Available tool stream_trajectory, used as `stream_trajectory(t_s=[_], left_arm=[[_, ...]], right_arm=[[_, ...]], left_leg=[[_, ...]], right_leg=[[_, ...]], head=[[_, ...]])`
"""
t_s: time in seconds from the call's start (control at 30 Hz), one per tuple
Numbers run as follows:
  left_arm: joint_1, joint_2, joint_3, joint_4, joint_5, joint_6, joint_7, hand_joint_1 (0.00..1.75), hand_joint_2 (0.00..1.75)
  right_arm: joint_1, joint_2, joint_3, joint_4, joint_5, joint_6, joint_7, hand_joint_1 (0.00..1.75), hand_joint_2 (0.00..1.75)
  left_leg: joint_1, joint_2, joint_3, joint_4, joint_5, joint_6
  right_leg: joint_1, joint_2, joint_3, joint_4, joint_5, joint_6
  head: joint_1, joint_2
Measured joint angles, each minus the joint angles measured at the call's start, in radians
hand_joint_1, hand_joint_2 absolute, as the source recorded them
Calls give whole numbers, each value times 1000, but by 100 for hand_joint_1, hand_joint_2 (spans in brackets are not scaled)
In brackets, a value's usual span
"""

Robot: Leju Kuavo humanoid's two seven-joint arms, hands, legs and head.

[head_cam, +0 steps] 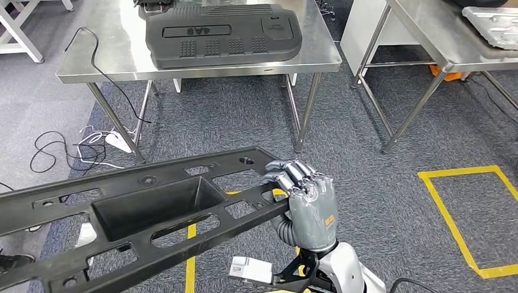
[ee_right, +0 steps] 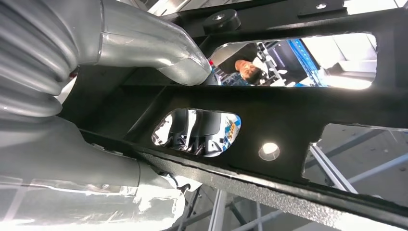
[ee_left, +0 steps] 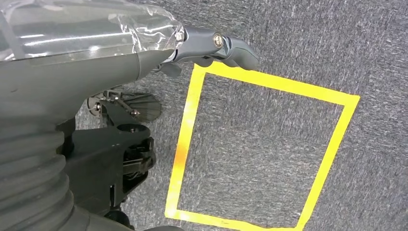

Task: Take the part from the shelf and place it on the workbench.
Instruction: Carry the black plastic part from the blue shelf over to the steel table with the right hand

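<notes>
The part is a long black plastic frame [head_cam: 153, 207] with a deep pocket and several cut-outs, carried low and slanted across the front of the head view. My right hand [head_cam: 308, 201] grips its right end, fingers curled over the far edge. The right wrist view looks close along the frame's underside [ee_right: 288, 110], with the thumb [ee_right: 159, 53] pressed against a rib. The steel workbench [head_cam: 104, 55] stands ahead across the carpet. My left hand [ee_left: 216, 45] hangs over the floor with its thumb out and nothing in it.
A black engine cover [head_cam: 220, 33] lies on the workbench. A second steel table [head_cam: 440, 43] at the right carries a grey part [head_cam: 495, 24]. Cables [head_cam: 73, 146] trail on the floor at left. A yellow tape square [head_cam: 470, 213] marks the carpet. A person [ee_right: 245, 70] shows through a cut-out.
</notes>
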Motion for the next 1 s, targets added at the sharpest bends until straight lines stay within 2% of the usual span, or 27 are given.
stream_trajectory(t_s=[0.3, 0.7, 0.87, 0.93, 1.0], left_arm=[[0, 0, 0, 0, 1, 0, -2, 0, 175], [0, 0, 0, 0, 1, -4, -2, 0, 175], [0, 1, 0, 0, 0, -8, -1, 0, 175], [0, 1, 0, 0, 0, -8, -1, 0, 175], [-2, 1, 0, 0, 0, -7, 0, 0, 175]], right_arm=[[0, 0, 0, 0, 14, 1, 6, 175, 175], [0, 0, 0, 2, 36, 14, 13, 175, 175], [-1, 3, 0, 8, 36, 13, 13, 175, 175], [-2, 4, 0, 8, 36, 13, 13, 175, 175], [-3, 5, 0, 9, 35, 12, 13, 175, 175]], left_leg=[[4, 0, 2, -2, 3, -5], [4, 0, 3, -3, 3, -6], [0, 0, 0, 3, -2, 0], [0, -2, 1, -2, -2, 4], [5, -6, 11, -19, 2, 11]], right_leg=[[7, 0, 0, 2, -1, -1], [8, 0, 0, 3, -1, -2], [2, -1, 0, 1, 0, 1], [1, -3, 3, -2, -1, 6], [-1, 21, -2, 21, -18, 11]], head=[[0, 0], [0, 0], [0, 0], [-1, 0], [1, 0]])
